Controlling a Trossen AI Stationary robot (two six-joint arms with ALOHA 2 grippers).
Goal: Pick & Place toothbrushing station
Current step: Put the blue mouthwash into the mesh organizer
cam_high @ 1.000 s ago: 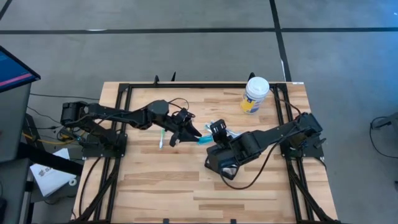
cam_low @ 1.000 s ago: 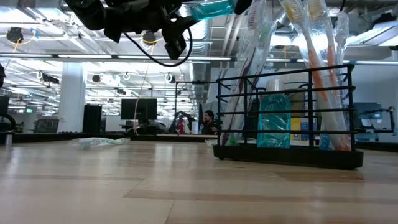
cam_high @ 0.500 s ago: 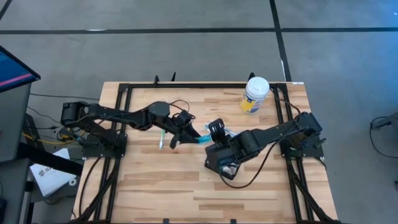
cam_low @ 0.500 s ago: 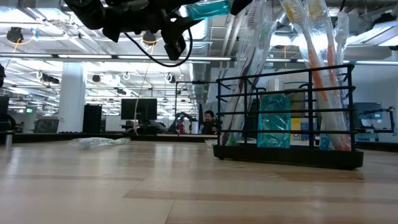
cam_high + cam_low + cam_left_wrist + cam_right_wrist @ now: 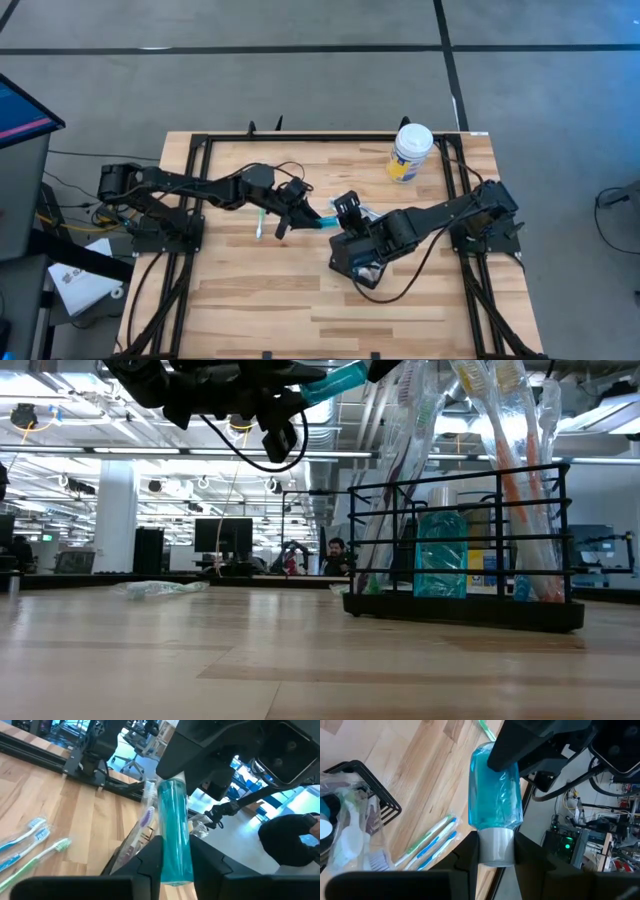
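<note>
Above the middle of the table I have a teal bottle caught between both arms: the right gripper clamps its white cap, and the left gripper pinches the opposite end. The toothbrushing station, a black wire rack, stands on the table under the right arm and already holds packaged toothbrushes and another teal bottle. I judge loading is well along; this bottle is not yet in, and loose toothbrushes lie on the wood.
</note>
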